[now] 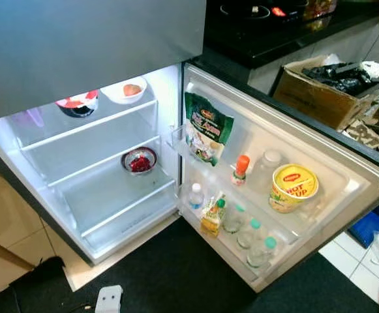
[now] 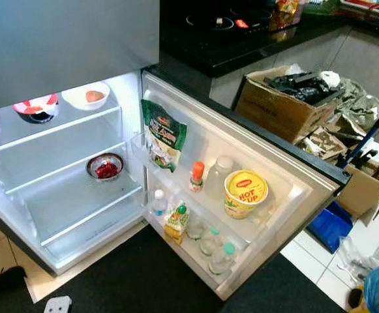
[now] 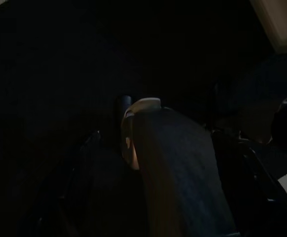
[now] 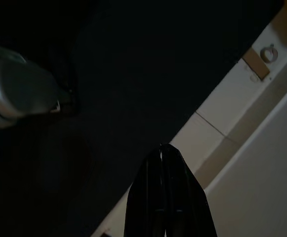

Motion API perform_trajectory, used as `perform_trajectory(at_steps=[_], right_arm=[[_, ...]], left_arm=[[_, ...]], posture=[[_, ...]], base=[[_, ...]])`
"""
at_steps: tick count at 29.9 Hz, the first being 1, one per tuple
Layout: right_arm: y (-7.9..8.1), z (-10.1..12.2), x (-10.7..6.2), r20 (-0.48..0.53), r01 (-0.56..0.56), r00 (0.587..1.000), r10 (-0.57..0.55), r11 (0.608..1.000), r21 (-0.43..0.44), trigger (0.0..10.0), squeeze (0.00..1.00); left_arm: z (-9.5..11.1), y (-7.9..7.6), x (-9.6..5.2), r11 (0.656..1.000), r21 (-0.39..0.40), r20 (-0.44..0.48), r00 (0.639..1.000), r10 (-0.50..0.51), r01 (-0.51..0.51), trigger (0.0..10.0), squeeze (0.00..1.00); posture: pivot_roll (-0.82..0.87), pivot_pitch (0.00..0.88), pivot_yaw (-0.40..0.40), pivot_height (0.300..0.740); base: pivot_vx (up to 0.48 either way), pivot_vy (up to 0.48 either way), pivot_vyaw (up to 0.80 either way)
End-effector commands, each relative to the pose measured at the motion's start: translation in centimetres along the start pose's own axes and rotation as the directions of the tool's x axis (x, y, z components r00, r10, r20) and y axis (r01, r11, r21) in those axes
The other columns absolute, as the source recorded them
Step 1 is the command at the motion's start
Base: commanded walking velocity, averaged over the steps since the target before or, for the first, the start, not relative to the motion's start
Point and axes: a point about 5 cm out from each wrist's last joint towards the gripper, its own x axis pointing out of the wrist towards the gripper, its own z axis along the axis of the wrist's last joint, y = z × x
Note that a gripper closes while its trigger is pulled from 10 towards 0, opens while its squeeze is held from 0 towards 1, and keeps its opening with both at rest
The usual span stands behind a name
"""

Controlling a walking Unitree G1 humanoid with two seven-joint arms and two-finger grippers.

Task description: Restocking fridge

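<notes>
Fridge (image 1: pixel 98 215) is open ahead, shelves mostly bare, door rack (image 1: pixel 241 257) w/ small bottles. Right gripper (image 4: pixel 165 154) hangs low over the dark mat, fingers pressed together, holding nothing. A clear plastic bottle (image 4: pixel 15 94) is held up off the mat in the left gripper, off to one side of the right fingertips, apart. Left gripper (image 3: pixel 133 143) view is dark; can't tell its exact opening. I judge the left arm nearer that bottle.

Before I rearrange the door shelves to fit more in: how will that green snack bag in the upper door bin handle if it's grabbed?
The green snack bag looks like soft pouch film, so it would probably crumple and flop rather than hold shape. It stands well above the door bin rim, so it may tip out when nudged. It seems light for its size; the glossy surface could be slippery.
</notes>
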Motion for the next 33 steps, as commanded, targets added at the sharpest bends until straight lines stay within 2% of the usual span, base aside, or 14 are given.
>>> perform_trajectory(at_steps=[1,10,33], right_arm=[[-0.19,-0.37,-0.08,-0.009,0.011,1.000,-0.011,1.000,0.007,10.0,0.00],[-0.23,-0.05,-0.02,-0.005,0.012,1.000,-0.012,1.000,-0.006,10.0,0.00],[0.15,-0.63,-0.06,-0.019,0.001,1.000,-0.001,1.000,-0.021,10.0,0.00]], left_arm=[[-1.20,-0.96,0.04,1.000,0.005,-0.049,0.998,-0.027,0.027,10.0,0.00],[-0.68,-1.73,0.36,0.999,0.011,-0.040,0.998,-0.052,0.053,10.0,0.00],[-0.92,-1.46,0.23,0.999,0.007,-0.047,0.998,-0.049,0.050,10.0,0.00]], posture=[[-0.15,0.097,-0.060,0.740],[-0.15,0.093,-0.060,0.740],[-0.16,0.100,-0.049,0.740]], base=[[0.000,-0.368,0.00],[0.000,-0.395,0.00],[0.000,-0.428,0.00]])
